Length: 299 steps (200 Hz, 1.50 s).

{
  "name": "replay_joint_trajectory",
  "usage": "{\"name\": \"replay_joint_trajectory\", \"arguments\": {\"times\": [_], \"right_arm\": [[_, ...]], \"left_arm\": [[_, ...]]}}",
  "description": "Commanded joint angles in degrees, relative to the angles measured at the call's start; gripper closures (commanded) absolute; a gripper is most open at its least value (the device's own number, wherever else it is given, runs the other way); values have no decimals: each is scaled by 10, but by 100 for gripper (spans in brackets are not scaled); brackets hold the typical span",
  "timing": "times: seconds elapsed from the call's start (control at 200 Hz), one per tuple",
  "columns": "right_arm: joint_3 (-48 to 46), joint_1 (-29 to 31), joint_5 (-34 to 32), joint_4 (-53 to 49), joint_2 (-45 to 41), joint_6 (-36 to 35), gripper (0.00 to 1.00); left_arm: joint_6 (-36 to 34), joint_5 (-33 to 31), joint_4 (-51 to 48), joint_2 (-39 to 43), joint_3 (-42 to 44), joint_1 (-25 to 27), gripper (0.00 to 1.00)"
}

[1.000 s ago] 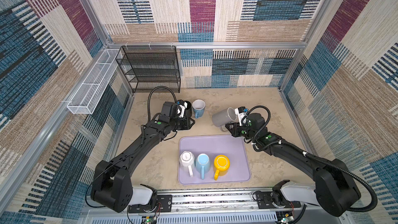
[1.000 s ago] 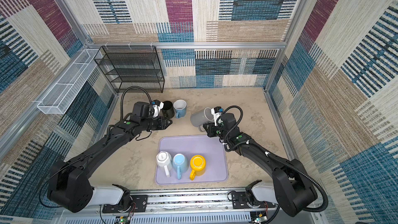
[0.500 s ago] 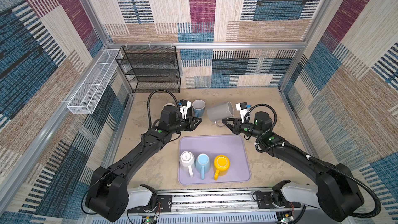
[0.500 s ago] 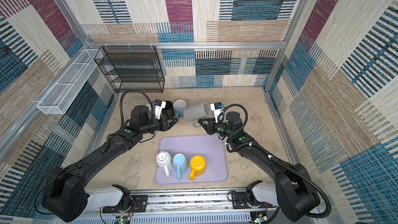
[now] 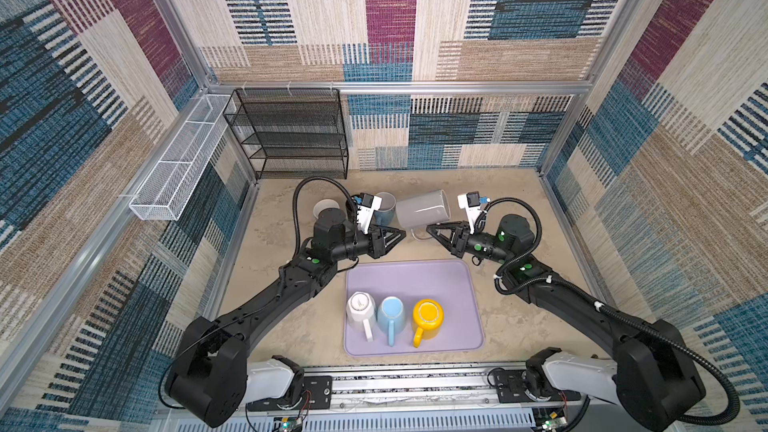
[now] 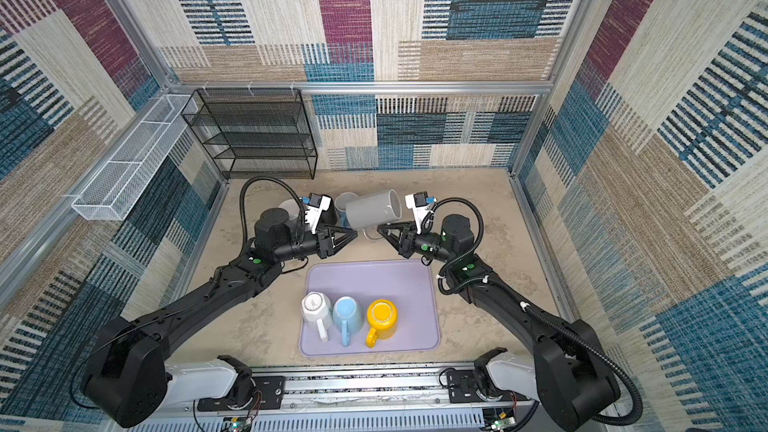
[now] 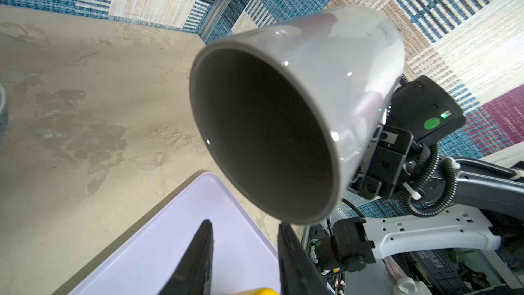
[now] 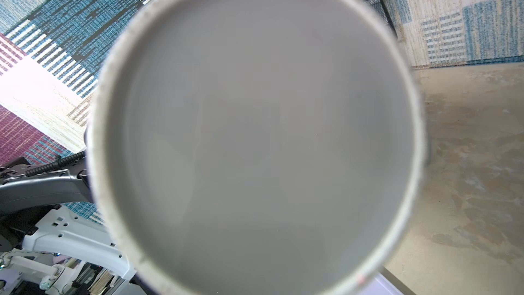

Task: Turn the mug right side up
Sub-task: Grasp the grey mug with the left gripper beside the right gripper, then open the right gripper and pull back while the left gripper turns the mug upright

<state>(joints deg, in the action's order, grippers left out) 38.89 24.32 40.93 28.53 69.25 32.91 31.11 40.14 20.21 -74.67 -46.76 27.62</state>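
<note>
Right claw (image 5: 433, 229) pinched tight on the handle of the grey mug (image 5: 422, 211). Mug hangs just beyond its tips, clear of the table (image 5: 519, 201), lying roughly sideways. Mouth faces the left claw (image 5: 399, 236); base faces back along the right claw. Left claw sits close opposite, jaws narrowly parted, empty, not touching the mug. Judged about half done: mug is up and partway turned. Left to do: rotate until the mouth points up, set it down upright, release.
</note>
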Motion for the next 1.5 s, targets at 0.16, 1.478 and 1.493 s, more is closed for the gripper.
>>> {"name": "replay_joint_trajectory", "arguments": {"times": [0.16,1.478,1.493], "right_arm": [[9,-1,31,114,1,19,100],[-10,1,42,268,32,103,100],[-10,1,42,269,32,104,100]], "left_arm": [[23,43,99,-2,6,9,64],[146,40,381,-96,-23,31,66],[147,40,383,-96,-24,31,66]]}}
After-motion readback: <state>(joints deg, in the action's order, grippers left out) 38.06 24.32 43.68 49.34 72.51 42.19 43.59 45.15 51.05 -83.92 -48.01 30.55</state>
